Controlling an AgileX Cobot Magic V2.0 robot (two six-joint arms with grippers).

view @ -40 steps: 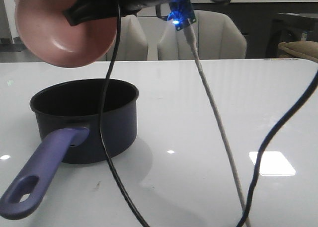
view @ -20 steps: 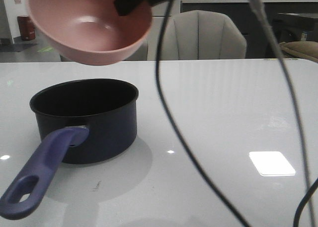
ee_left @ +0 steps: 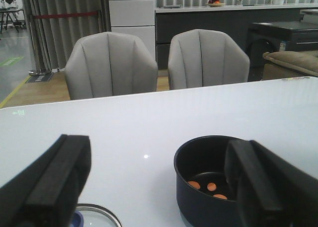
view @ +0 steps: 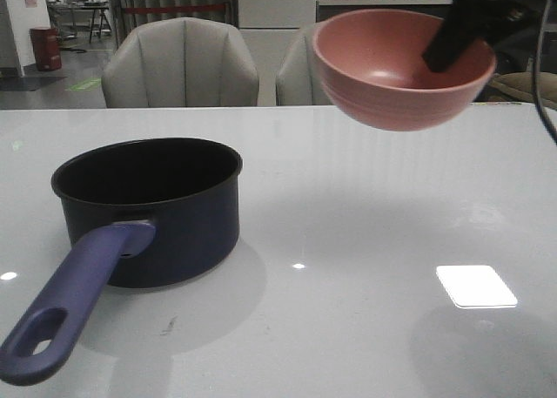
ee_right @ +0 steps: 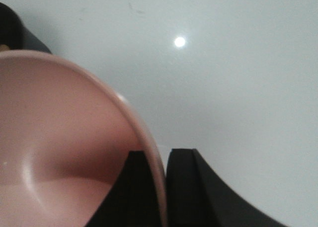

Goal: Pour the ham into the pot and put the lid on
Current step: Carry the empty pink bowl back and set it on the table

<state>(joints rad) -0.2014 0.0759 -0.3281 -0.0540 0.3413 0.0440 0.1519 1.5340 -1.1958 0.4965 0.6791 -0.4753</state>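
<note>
Ham (ee_left: pixel 207 187) lay in the pot (view: pixel 165 208): from your left wrist camera you could count three small orange slices on its black floor. The pot stood upright on the white table (view: pixel 365 241), on your left side in the front view, with its long purple handle (view: pixel 74 300) pointing toward the near edge and the hole at its end showing.

You would have found the lid (ee_left: pixel 96 216) only in the left wrist camera, where a curve of clear glass with a silver rim and a bit of dark blue peeked in at the frame edge, beside the pot and apart from it. How it sat on the table could not be made out.

Your right gripper (ee_right: pixel 161 187) pinched the rim of the pink bowl (view: pixel 396 67), one finger inside the wall and one outside, and held it in the air over the right part of the table, well apart from the pot. The bowl was close to upright, and the part of its inside you could see was bare.

Your left gripper (ee_left: pixel 159 187) hung with its two black fingers (ee_left: pixel 49 182) spread wide and nothing between them, and the pot showed in the gap. Two grey chairs (view: pixel 178 63) stood behind the table.
</note>
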